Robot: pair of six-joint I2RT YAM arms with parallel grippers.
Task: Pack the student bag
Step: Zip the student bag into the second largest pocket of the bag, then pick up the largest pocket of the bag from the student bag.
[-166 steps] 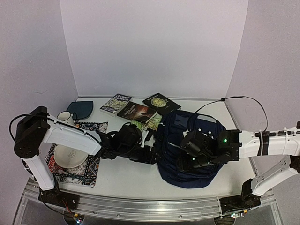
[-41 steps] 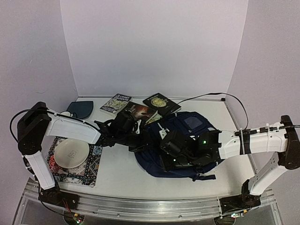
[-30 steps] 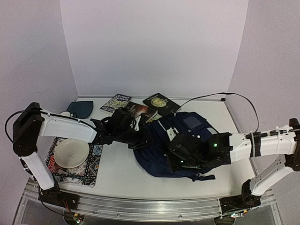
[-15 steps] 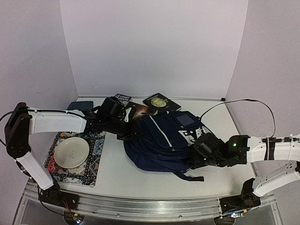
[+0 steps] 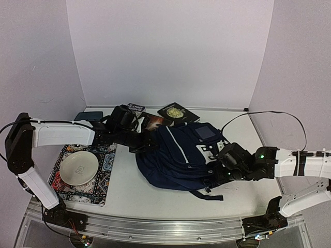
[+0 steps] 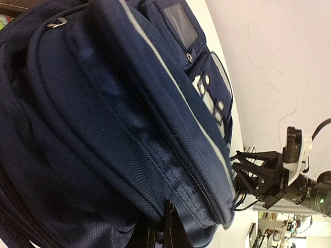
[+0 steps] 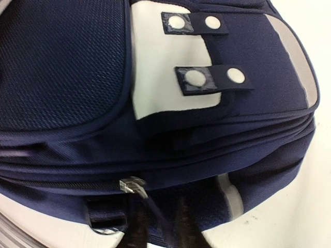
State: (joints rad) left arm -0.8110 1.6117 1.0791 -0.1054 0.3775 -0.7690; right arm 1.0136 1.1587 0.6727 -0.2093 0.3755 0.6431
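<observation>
Starting at your left, a white plate [image 5: 77,166] is sitting on a patterned mat [image 5: 103,181] near the front edge of the table [image 5: 129,194], and a dark-teal pouch [image 5: 83,115] is lying behind it by the back wall. Your left arm [image 5: 59,133] is reaching across above the mat towards the middle. Three books [image 5: 178,111] are lying along the back, and the arm's wrist is partly covering the two on the left. Your left gripper [image 5: 146,146] is pressing into the bag [image 5: 176,155] at its upper left edge. In the wrist view the left gripper [image 6: 165,230] is closed tight, its tips buried in the navy fabric and pinching a fold of it. The bag is lying in the middle of the table, bulging upward, with its front pocket and white patch [image 5: 207,151] facing up and to the right. One dark strap [image 5: 209,195] is trailing from it onto the table at the near side. Your right gripper [image 5: 212,174] is hovering at the bag's lower right edge, just beside that strap. From the right wrist camera, the right gripper [image 7: 159,213] is showing its two fingers [image 7: 183,227] standing slightly apart. They are pointing at the seam just below a silver zip pull [image 7: 132,185]. A thin blurred strand is running down between them, but nothing is clamped there. Above the zip, two snap tabs [image 7: 207,78] are lying across the white patch. Your right arm [image 5: 297,163] is stretching in from the right edge.
</observation>
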